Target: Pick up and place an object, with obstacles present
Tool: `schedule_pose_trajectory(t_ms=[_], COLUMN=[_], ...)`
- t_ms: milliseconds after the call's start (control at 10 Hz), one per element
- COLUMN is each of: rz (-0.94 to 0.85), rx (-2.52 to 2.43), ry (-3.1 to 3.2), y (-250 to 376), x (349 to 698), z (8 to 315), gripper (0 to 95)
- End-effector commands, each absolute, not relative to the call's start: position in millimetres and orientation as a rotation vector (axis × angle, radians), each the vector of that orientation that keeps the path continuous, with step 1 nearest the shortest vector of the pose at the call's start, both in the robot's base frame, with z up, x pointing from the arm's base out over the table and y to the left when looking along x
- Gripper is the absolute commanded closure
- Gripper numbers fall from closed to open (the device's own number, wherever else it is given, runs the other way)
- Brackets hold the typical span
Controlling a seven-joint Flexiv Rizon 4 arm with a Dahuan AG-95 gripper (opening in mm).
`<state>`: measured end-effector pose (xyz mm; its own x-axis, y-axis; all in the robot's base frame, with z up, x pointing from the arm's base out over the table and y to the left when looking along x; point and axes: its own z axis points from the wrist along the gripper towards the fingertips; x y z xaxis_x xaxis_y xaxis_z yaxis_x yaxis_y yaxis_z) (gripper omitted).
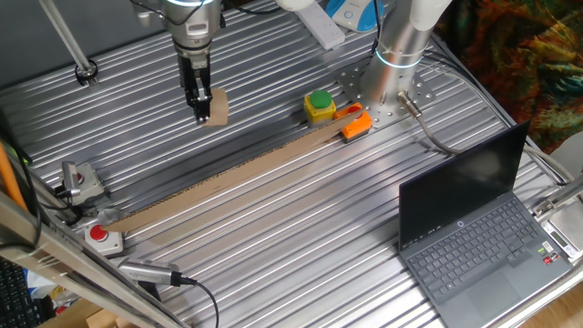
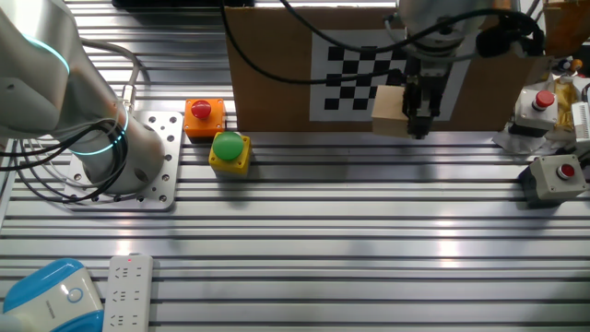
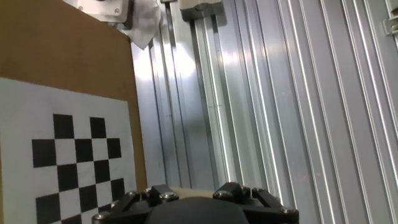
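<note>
The light-tan wooden block [image 1: 218, 107] sits between the fingers of my gripper [image 1: 200, 115], which is shut on it. They are at the back left of the table, on the far side of the long cardboard board [image 1: 228, 178]. In the other fixed view the block [image 2: 389, 111] hangs in front of the board's checkerboard face [image 2: 346, 74], to the left of the gripper [image 2: 419, 129], well above the table. In the hand view a tan sliver of the block [image 3: 186, 190] shows above the gripper body [image 3: 193, 208].
A yellow box with a green button [image 1: 320, 105] and an orange box [image 1: 356, 123] stand by the arm's base [image 1: 401, 55]. An open laptop [image 1: 474, 228] is at the front right. Grey button boxes [image 1: 77, 178] and a red button [image 1: 102, 237] sit at the left edge.
</note>
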<state>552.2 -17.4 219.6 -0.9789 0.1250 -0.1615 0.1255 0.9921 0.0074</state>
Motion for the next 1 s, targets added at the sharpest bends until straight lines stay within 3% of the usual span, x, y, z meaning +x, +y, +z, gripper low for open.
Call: schedule_pose_trajectory(t_ms=[100, 1000], rz=[-0.008, -0.001], rx=[0.191, 0.226], ry=[2.964, 3.067], y=[-17.3, -18.2], x=[549.9, 553.1], z=[220.2, 230.5], gripper=[95.0, 95.0])
